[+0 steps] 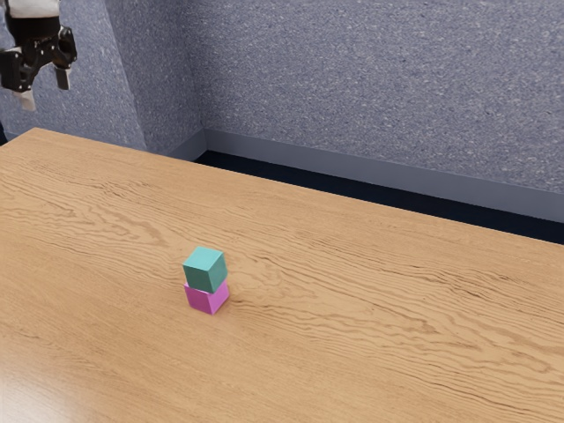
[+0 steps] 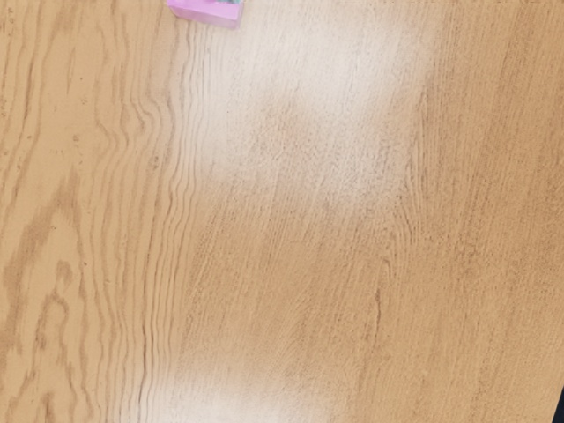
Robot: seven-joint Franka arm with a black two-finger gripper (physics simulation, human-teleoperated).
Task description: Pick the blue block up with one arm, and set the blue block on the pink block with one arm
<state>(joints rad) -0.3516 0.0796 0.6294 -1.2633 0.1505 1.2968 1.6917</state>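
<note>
High at the exterior view's left, the gripper [image 1: 44, 86] hangs well above the table [image 1: 397, 308], its fingers spread apart with nothing between them. Far below and forward of the fingers, well apart from them, the blue block [image 1: 205, 268] sits on top of the pink block [image 1: 207, 297], turned slightly but resting flat. The wrist view catches the pink block [image 2: 204, 11] far out ahead of the fingers, over bare wood. Judging by this, the placing step looks done and the stack stands free. The next move probably calls only for keeping the fingers away from the stack so that nothing knocks it.
</note>
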